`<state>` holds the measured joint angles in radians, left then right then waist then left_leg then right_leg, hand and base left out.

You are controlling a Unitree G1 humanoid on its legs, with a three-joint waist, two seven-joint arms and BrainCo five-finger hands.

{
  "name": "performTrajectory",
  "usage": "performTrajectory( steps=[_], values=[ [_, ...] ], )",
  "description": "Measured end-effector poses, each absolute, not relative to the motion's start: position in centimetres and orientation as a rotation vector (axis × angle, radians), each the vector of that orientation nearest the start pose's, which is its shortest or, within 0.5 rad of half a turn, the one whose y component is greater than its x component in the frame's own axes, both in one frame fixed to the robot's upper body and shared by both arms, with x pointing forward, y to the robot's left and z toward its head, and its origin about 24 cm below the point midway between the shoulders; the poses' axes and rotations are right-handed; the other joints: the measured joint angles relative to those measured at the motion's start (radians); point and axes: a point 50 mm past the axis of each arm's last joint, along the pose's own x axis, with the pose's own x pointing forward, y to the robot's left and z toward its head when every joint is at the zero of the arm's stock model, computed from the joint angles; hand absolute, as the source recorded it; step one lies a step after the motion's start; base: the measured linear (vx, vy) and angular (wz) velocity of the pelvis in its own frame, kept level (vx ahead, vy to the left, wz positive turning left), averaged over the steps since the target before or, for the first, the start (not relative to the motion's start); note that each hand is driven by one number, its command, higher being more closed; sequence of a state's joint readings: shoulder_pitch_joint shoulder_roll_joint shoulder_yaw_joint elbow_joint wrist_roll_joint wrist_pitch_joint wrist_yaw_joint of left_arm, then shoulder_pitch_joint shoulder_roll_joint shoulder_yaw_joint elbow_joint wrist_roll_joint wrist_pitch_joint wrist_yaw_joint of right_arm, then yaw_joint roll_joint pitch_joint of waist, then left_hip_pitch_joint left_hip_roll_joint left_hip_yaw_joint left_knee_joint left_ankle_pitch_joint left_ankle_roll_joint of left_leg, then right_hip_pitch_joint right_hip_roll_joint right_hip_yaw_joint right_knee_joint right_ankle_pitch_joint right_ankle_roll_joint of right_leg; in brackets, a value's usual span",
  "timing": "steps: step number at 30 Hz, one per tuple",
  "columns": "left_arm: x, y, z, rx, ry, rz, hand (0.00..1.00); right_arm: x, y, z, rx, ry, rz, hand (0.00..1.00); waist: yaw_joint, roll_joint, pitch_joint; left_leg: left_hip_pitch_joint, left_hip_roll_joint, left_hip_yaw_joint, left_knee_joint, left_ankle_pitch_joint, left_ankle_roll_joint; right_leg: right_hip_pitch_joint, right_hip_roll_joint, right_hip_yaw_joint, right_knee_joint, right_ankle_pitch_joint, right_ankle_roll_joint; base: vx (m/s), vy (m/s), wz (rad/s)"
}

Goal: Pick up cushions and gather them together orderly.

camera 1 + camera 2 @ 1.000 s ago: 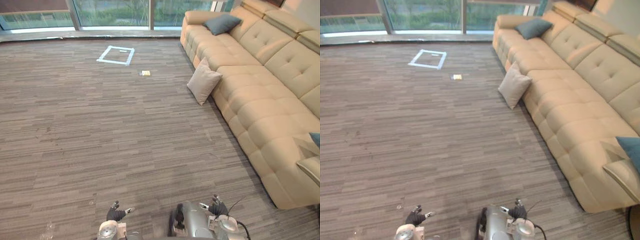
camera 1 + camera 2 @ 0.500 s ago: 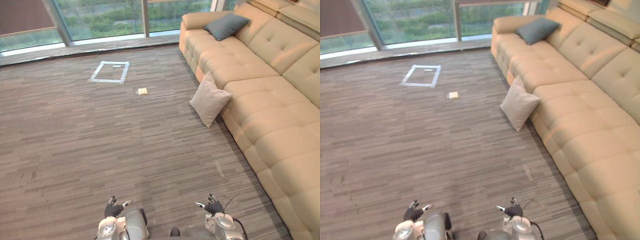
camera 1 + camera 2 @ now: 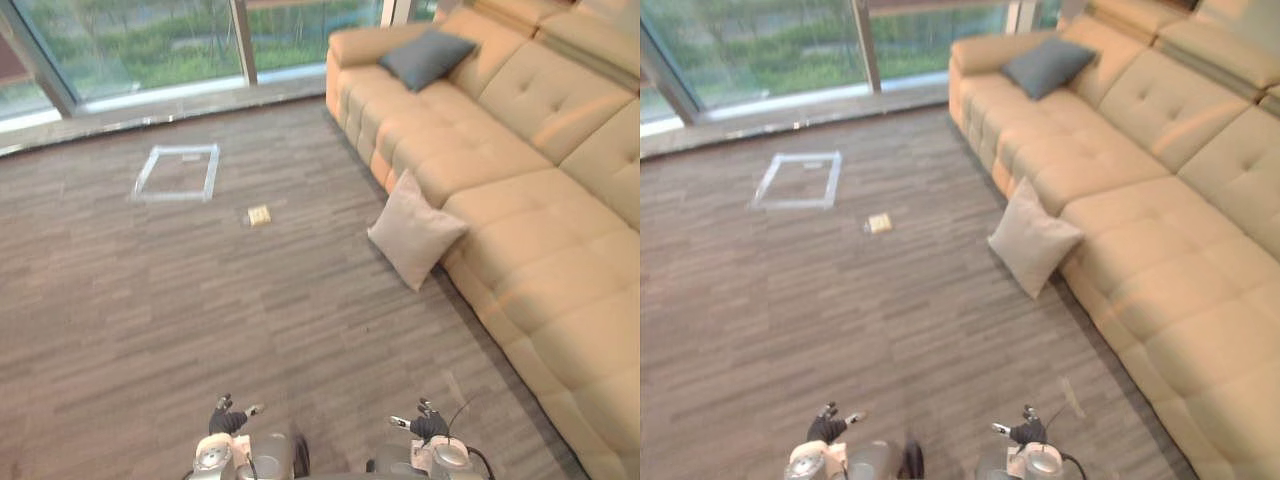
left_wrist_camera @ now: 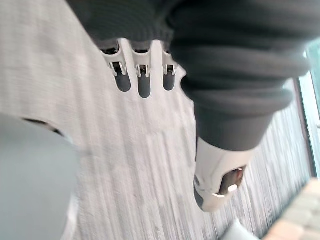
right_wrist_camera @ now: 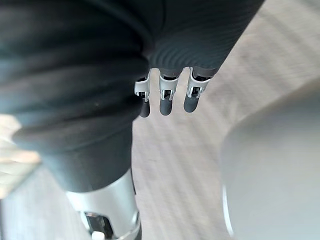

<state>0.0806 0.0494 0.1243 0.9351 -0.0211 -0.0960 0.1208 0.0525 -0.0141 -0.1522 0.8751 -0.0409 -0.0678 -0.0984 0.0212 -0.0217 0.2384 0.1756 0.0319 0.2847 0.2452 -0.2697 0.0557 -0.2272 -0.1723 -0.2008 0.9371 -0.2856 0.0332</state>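
A light beige cushion (image 3: 414, 229) stands on the floor, leaning against the front of the cream sofa (image 3: 530, 180). A blue-grey cushion (image 3: 425, 58) lies on the sofa's far end by the armrest. My left hand (image 3: 229, 422) and right hand (image 3: 428, 426) hang low at the bottom of the eye views, far from both cushions. Each hand has relaxed fingers (image 4: 143, 82) and holds nothing; the right fingers (image 5: 165, 97) hang over bare floor.
A taped white square (image 3: 177, 172) marks the floor near the window wall (image 3: 150, 50). A small yellowish item (image 3: 259, 215) lies on the floor near it. Wide grey plank floor (image 3: 200, 300) stretches between me and the sofa.
The whole view has shifted: the sofa and cushions sit lower and nearer, so the camera moved forward and turned. Both hands stay low and empty.
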Motion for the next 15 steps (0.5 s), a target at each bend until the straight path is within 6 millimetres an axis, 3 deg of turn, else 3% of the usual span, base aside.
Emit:
performTrajectory(
  steps=[2,3,4,5,6,7,9,10,11,12,13,14,15],
  values=[
    [12.2,19.4,-14.6,0.033,0.922,0.271,0.0,14.8,-18.7,-13.6,-0.035,0.851,-0.237,0.0,-0.021,0.002,0.001,0.092,0.018,0.012,-0.079,0.0,-0.002,-0.069,0.018,-0.093,-0.269,0.032,-0.006,0.58,-0.059,0.03],
    [11.7,19.4,-14.8,0.044,0.939,0.25,0.0,14.8,-18.8,-13.6,-0.036,0.851,-0.239,0.0,-0.023,0.002,0.001,0.148,0.017,0.019,-0.12,-0.011,-0.026,-0.085,0.044,-0.122,-0.514,0.142,-0.014,0.6,-0.108,0.06],
    [11.7,19.4,-14.9,0.045,0.939,0.249,0.0,14.7,-18.8,-13.6,-0.036,0.852,-0.238,0.0,-0.024,0.0,0.0,0.164,0.013,0.013,-0.124,-0.019,-0.041,-0.086,0.052,-0.118,-0.561,0.178,-0.023,0.78,-0.161,0.1],
    [11.9,19.4,-14.8,0.047,0.937,0.245,0.0,14.5,-18.7,-13.7,-0.028,0.857,-0.237,0.0,-0.029,-0.017,-0.006,0.216,0.003,-0.001,-0.12,-0.059,-0.106,-0.085,0.06,-0.09,-0.604,0.356,-0.132,0.58,-0.135,0.09],
    [11.7,19.2,-14.9,0.04,0.946,0.244,0.0,14.8,-18.8,-13.5,-0.027,0.845,-0.241,0.0,-0.035,0.0,-0.001,0.234,0.013,-0.005,-0.119,-0.066,-0.118,-0.09,0.067,-0.091,-0.562,0.336,-0.146,0.69,-0.135,0.02],
    [11.9,18.4,-15.0,0.021,0.947,0.227,0.0,15.4,-19.3,-13.2,-0.049,0.826,-0.239,0.0,-0.033,0.037,-0.007,0.247,0.04,-0.009,-0.11,-0.062,-0.136,-0.102,0.073,-0.111,-0.492,0.285,-0.155,0.62,-0.158,0.08],
    [12.6,17.0,-14.9,-0.002,0.927,0.193,0.0,15.3,-19.7,-13.1,-0.047,0.821,-0.249,0.0,-0.041,0.06,-0.019,0.189,0.083,-0.054,0.069,-0.009,-0.187,-0.091,0.079,-0.128,-0.408,0.15,-0.147,0.61,-0.243,0.13],
    [12.7,16.9,-14.8,-0.003,0.922,0.191,0.0,15.3,-19.7,-13.1,-0.047,0.825,-0.249,0.0,-0.04,0.062,-0.019,0.166,0.092,-0.064,0.134,0.006,-0.19,-0.079,0.088,-0.129,-0.408,0.135,-0.144,0.53,-0.265,-0.08],
    [12.9,17.0,-14.7,-0.007,0.913,0.195,0.0,15.0,-19.7,-13.2,-0.049,0.835,-0.246,0.0,-0.039,0.067,-0.017,0.086,0.131,-0.087,0.346,0.092,-0.197,-0.028,0.115,-0.122,-0.435,0.112,-0.147,0.61,-0.255,-0.27],
    [12.9,17.1,-14.6,-0.024,0.905,0.217,0.0,14.8,-19.6,-13.2,-0.051,0.839,-0.244,0.0,-0.039,0.07,-0.011,-0.029,0.209,-0.082,0.622,0.111,-0.213,0.059,0.166,-0.106,-0.508,0.099,-0.148,0.5,-0.199,-0.32],
    [13.0,17.2,-14.5,-0.026,0.897,0.222,0.0,14.7,-19.5,-13.3,-0.05,0.842,-0.244,0.0,-0.038,0.073,-0.01,-0.058,0.229,-0.072,0.68,0.094,-0.209,0.088,0.177,-0.1,-0.526,0.096,-0.154,0.59,-0.162,-0.47],
    [13.5,17.7,-14.1,-0.026,0.866,0.239,0.0,14.3,-19.2,-13.5,-0.039,0.859,-0.241,0.0,-0.027,0.056,-0.002,-0.136,0.258,-0.038,0.773,0.045,-0.197,0.172,0.191,-0.086,-0.577,0.087,-0.163,0.45,-0.093,-0.52],
    [13.8,18.0,-13.9,-0.021,0.851,0.241,0.0,14.1,-18.9,-13.7,-0.029,0.869,-0.241,0.0,-0.022,0.038,0.004,-0.199,0.25,-0.013,0.746,0.016,-0.172,0.23,0.193,-0.061,-0.616,0.082,-0.158,0.45,-0.093,-0.55]
  ],
)
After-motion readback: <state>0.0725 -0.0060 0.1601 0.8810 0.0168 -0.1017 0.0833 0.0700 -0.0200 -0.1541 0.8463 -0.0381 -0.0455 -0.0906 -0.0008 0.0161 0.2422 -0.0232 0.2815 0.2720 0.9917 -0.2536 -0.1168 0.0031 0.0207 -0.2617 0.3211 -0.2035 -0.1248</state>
